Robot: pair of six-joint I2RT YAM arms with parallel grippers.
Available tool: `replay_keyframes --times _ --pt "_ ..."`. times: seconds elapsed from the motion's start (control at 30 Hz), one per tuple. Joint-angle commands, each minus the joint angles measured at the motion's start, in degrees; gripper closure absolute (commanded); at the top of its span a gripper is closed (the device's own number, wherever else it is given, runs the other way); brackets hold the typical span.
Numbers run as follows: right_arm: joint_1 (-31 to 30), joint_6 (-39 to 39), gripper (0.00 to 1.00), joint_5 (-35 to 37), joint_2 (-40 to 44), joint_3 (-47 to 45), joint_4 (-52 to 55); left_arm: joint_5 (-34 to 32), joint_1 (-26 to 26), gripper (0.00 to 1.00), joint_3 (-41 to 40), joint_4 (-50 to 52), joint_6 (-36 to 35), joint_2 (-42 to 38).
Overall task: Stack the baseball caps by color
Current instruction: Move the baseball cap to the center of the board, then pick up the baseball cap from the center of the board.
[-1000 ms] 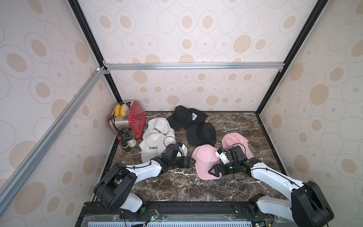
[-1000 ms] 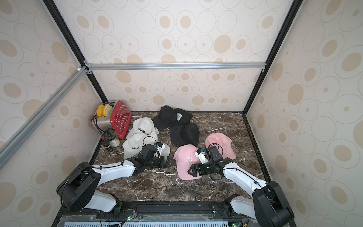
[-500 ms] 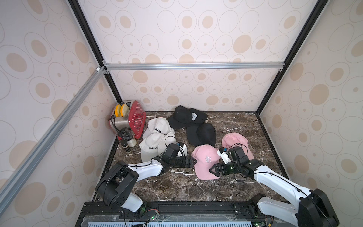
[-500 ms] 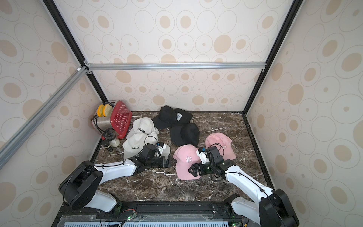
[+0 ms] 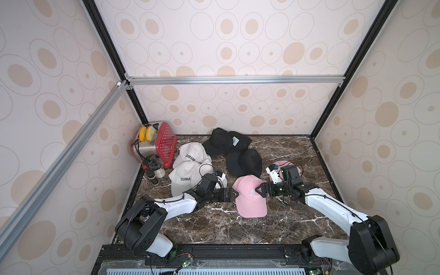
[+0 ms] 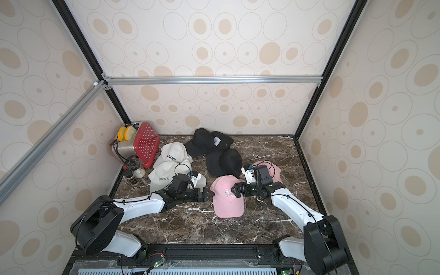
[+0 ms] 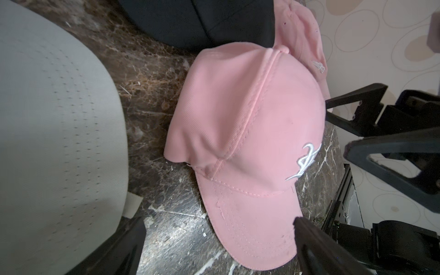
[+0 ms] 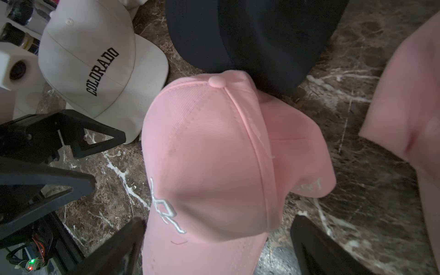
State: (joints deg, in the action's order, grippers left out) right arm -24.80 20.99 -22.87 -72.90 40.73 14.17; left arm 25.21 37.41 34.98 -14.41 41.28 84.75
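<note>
A pink baseball cap with a white logo lies on the marble table, brim toward the front. My left gripper is open at its left side, low over the table. My right gripper is open at its right side. In the left wrist view the brim lies between the open fingers. In the right wrist view the cap's front sits between the spread fingers. A second pink cap lies partly under the right wrist. White caps and black caps lie behind.
A red and silver toaster with yellow items on top stands in the back left corner, with small bottles in front of it. Patterned walls close in the table on three sides. A black rail runs along the front edge.
The left gripper has crept slightly right toward the pink cap. The right wrist has shifted a little toward the back, its fingers still at the cap's right side. Both stay open.
</note>
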Motion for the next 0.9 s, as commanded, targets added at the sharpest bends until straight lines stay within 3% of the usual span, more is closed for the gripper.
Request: replay_keyframes --times 0.0,0.23,0.4,0.7,0.87 --pt "-0.01 -1.75 0.00 -4.21 -2.12 1.43 -1.75 -0.24 0.53 0.01 0.86 -0.97 -0.58 -1.17" --pt "-0.45 -2.02 0.00 -1.21 -0.49 1.80 0.56 0.06 0.56 0.01 1.60 -0.88 -0.85 -1.21" --pt "0.91 -3.93 0.00 14.25 4.96 3.59 5.82 -1.56 0.56 0.01 1.87 1.29 -1.57 -2.69" --pt "15.88 -0.51 0.00 19.34 10.37 3.28 5.33 -11.61 0.50 0.01 0.84 6.43 -1.88 -9.11" --pt "32.90 8.55 0.00 6.98 13.94 -3.29 1.69 -15.38 0.49 0.01 0.53 9.29 -3.67 -13.46"
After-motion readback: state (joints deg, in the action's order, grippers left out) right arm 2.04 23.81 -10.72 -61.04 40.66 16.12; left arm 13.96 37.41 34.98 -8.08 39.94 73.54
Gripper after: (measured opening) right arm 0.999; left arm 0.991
